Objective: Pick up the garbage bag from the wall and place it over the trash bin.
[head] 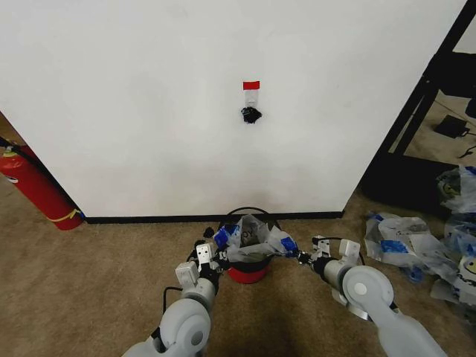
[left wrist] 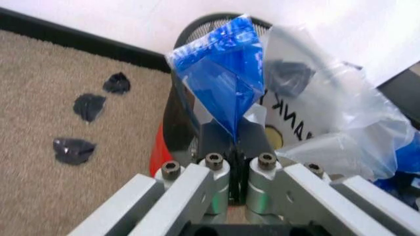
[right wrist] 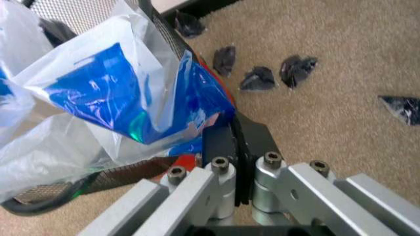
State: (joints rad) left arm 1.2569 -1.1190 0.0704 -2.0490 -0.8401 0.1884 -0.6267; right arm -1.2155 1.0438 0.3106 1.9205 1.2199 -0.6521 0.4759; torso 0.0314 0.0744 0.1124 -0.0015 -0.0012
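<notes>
A beige carpeted floor (head: 89, 282) meets a plain white wall (head: 149, 111) with a black baseboard. High on the wall is a strip of red tape (head: 251, 85) with a small pale hook (head: 251, 114) just below it, a dark crumpled bundle still hanging there. A red fire extinguisher (head: 33, 186) stands at the left, and a heap of similar bags (head: 416, 245) lies on the floor at the right.

The bin (head: 248, 272), black mesh with a red base, stands near the baseboard in front of the robot. The bag (head: 256, 238) is draped across its mouth, stretched between both arms. The left hand (head: 210, 250) is pressed together on one blue handle (left wrist: 223, 83) beside the bin's left rim. The right hand (head: 306, 254) is pinching the other blue handle (right wrist: 131, 103) at the right rim. A few dark scraps (right wrist: 262, 76) lie on the carpet nearby.

The step in hand looks like the last one: fitting the bag over the bin. The next move probably calls for pulling each handle down outside the rim before letting go, keeping the thin plastic from slipping inside.
</notes>
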